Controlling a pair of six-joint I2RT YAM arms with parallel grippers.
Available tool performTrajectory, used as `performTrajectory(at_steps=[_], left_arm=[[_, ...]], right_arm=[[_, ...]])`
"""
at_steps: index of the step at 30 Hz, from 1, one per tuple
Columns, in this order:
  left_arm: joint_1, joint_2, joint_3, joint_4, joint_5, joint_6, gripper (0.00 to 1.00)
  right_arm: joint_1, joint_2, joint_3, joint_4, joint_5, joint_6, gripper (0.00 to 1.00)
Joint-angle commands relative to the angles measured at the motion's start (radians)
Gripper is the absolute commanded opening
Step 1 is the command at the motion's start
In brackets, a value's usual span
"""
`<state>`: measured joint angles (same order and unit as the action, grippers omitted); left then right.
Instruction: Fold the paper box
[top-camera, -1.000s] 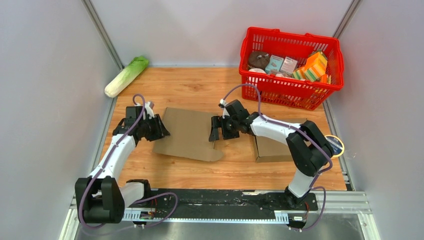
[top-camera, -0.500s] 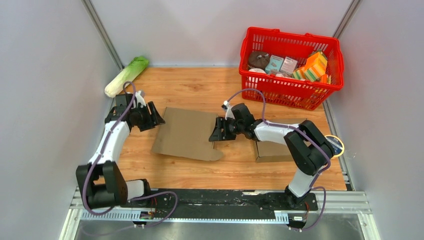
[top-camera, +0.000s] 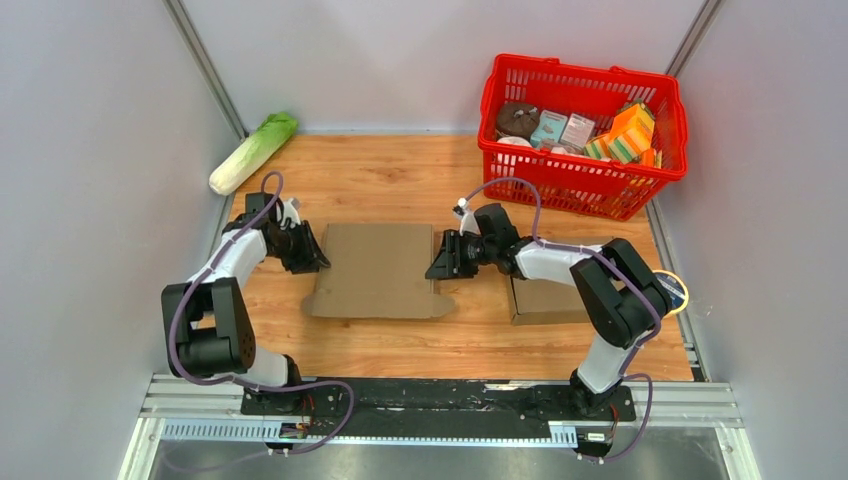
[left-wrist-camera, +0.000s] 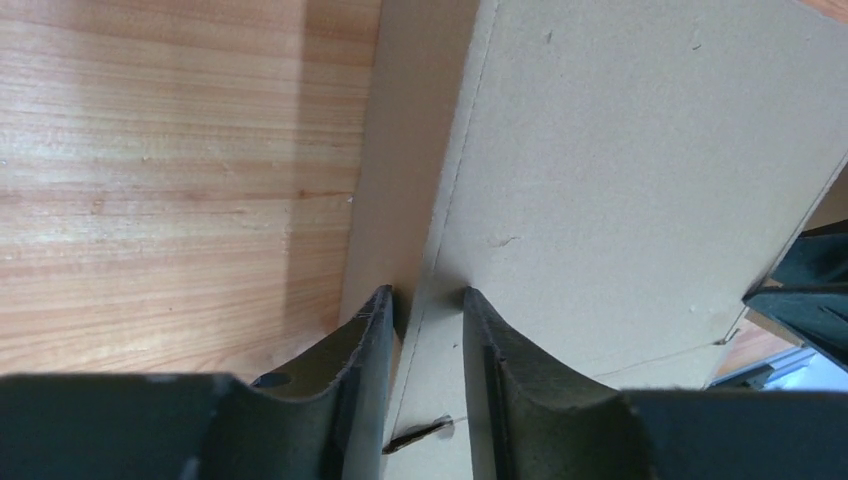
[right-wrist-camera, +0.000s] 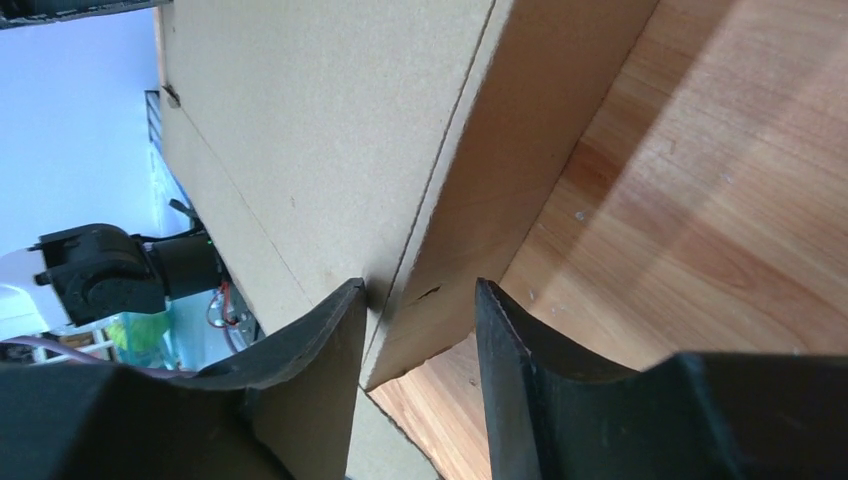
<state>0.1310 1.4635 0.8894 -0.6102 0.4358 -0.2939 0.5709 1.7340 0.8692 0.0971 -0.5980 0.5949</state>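
The paper box (top-camera: 378, 270) is a brown cardboard box with its side walls folded up, lying on the wooden table between the arms. My left gripper (top-camera: 318, 260) is at its left edge and my right gripper (top-camera: 437, 265) at its right edge. In the left wrist view the left gripper (left-wrist-camera: 427, 295) is shut on the box (left-wrist-camera: 620, 150), with the folded edge between its fingers. In the right wrist view the right gripper (right-wrist-camera: 419, 285) is closing around the box's raised edge. One finger is over the top panel, the other beside the side flap.
A red basket (top-camera: 560, 185) full of groceries stands at the back right. A cabbage (top-camera: 252, 152) lies at the back left by the wall. A second cardboard box (top-camera: 545, 300) sits under the right arm, with a small ring (top-camera: 672, 292) beside it.
The box has turned from skewed to square with the table and shifted slightly right. The left gripper swung away and came back to the left edge. Both grippers narrowed onto the box's edges.
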Motion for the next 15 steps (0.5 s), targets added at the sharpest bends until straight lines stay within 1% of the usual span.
performTrajectory(at_steps=[1,4,5,7,8,9,11,13,15], left_arm=[[0.002,-0.049,-0.043,0.027,0.01,-0.017,0.36],[0.002,-0.068,-0.085,0.081,0.059,-0.06,0.38],[0.002,-0.077,-0.101,0.127,0.069,-0.091,0.38],[0.002,-0.098,-0.133,0.151,0.084,-0.112,0.39],[0.002,-0.129,-0.142,0.176,0.089,-0.131,0.43],[0.002,-0.15,-0.155,0.187,0.092,-0.137,0.46],[0.002,-0.217,-0.158,0.167,0.075,-0.13,0.57],[0.002,-0.264,-0.146,0.126,0.031,-0.122,0.74],[0.004,-0.319,-0.138,0.099,0.012,-0.106,0.75]], right_arm=[[-0.022,0.019,0.027,0.058,-0.078,0.068,0.45],[-0.045,0.035,0.017,0.119,-0.132,0.154,0.4],[-0.049,0.041,0.014,0.127,-0.138,0.176,0.37],[-0.063,0.044,0.011,0.131,-0.143,0.184,0.34],[-0.072,0.05,0.008,0.131,-0.141,0.192,0.3],[-0.078,0.052,-0.002,0.142,-0.144,0.2,0.29],[-0.092,0.061,-0.021,0.185,-0.167,0.224,0.28],[-0.108,0.068,-0.039,0.225,-0.187,0.25,0.26],[-0.117,0.075,-0.045,0.228,-0.189,0.246,0.23]])
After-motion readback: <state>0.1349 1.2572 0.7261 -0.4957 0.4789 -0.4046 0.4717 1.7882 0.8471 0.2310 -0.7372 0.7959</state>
